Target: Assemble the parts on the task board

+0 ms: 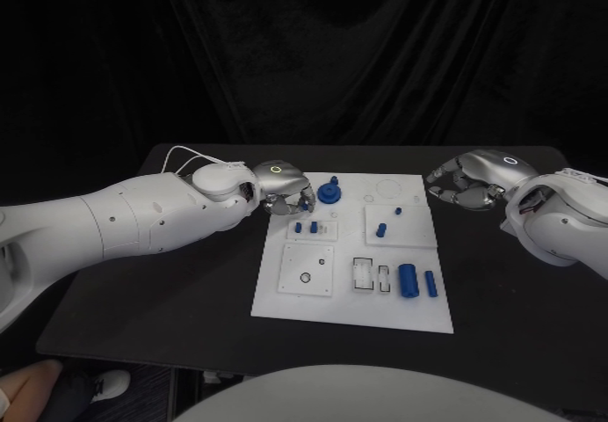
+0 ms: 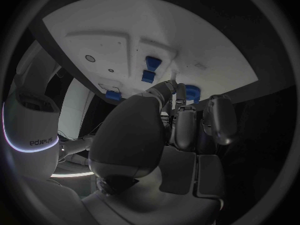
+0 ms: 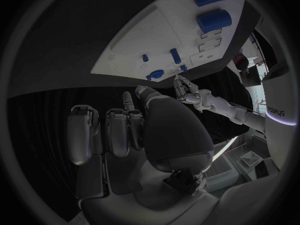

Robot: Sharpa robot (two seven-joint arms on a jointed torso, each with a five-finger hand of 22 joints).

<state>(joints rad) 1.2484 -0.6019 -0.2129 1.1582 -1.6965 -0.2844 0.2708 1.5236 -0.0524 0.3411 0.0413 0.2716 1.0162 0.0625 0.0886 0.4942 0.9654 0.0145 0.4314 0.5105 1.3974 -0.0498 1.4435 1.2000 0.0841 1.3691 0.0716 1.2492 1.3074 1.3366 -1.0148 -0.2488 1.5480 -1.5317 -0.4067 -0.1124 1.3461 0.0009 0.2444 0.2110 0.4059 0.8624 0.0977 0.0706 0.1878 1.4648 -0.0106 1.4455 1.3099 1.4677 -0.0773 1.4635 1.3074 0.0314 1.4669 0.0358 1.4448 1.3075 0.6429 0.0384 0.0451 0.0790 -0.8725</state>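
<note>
Task board (image 1: 285, 294), centre of the head view, carries blue parts; a knobbed blue part (image 1: 329, 191) stands at its upper edge. Left hand (image 1: 286, 195), fingers curled in, grasp indeterminate, hovers just left of it. Right hand (image 1: 464, 185), curled on nothing, waits upper right. Risk: fingers could topple the part. No legible writing on the board.

The right hand (image 3: 134, 135) hangs over the black table (image 3: 75, 50), fingers curled in and holding nothing, short of the white task board (image 3: 162, 32) where blue parts (image 3: 214, 20) lie.
</note>
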